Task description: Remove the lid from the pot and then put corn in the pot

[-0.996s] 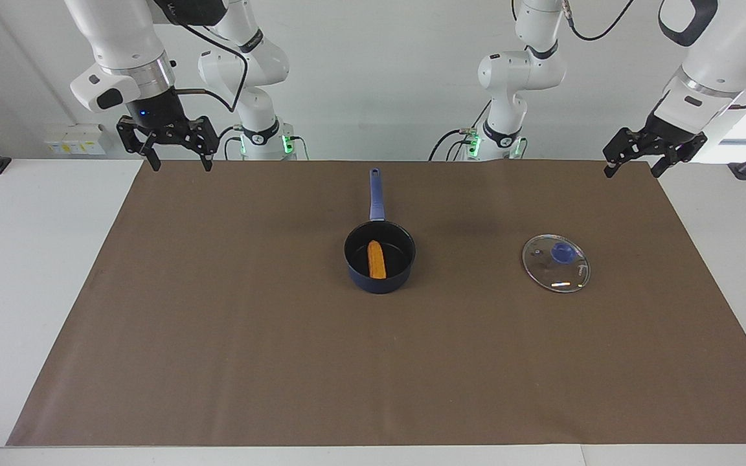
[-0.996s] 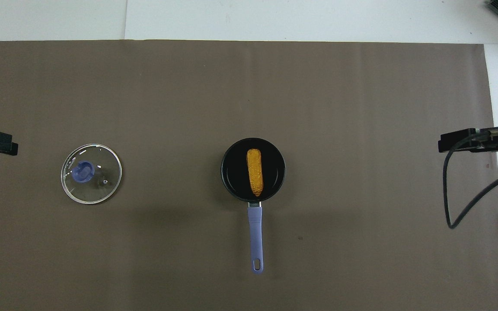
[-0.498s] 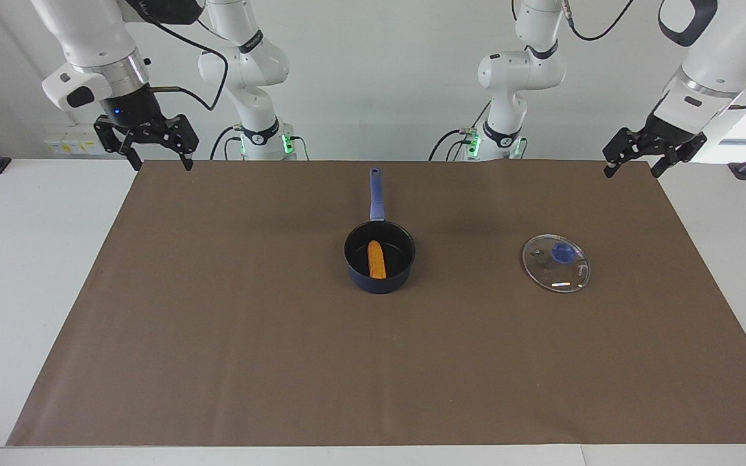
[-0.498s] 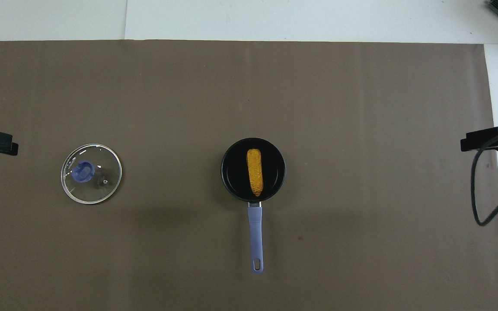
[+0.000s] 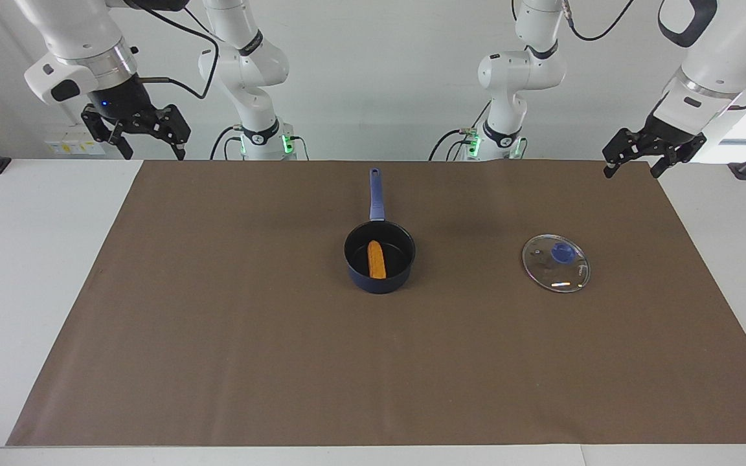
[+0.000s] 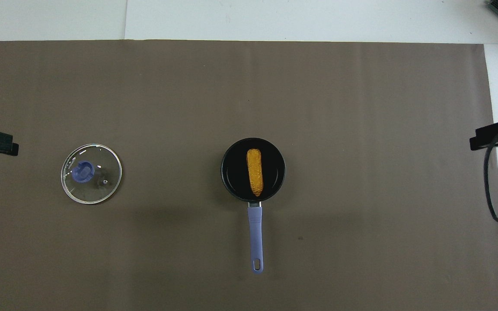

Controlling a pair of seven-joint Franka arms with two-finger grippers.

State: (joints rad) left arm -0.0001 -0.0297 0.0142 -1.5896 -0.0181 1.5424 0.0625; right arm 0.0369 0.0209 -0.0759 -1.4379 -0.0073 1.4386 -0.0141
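The corn (image 5: pixel 377 259) lies inside the pot (image 5: pixel 379 279) at mid-table; the lid (image 5: pixel 555 263) rests flat at the pot's three o'clock in the facing view. Both steps look done. The left gripper (image 5: pixel 632 167) and right gripper (image 5: pixel 147 145) hang with jaws open and empty; best park them clear, steadily.

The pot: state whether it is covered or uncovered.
Uncovered. The pot stands open with the corn lying in it, while the lid rests flat on the brown mat, toward the left arm's end.

My pot (image 5: pixel 379 275): navy outside, blk inside, blue handle. Corn (image 5: pixel 377 259) orange-yellow. Lid (image 5: pixel 555 263) clear w/ blue knob. Mat (image 5: pixel 217 323) brown.
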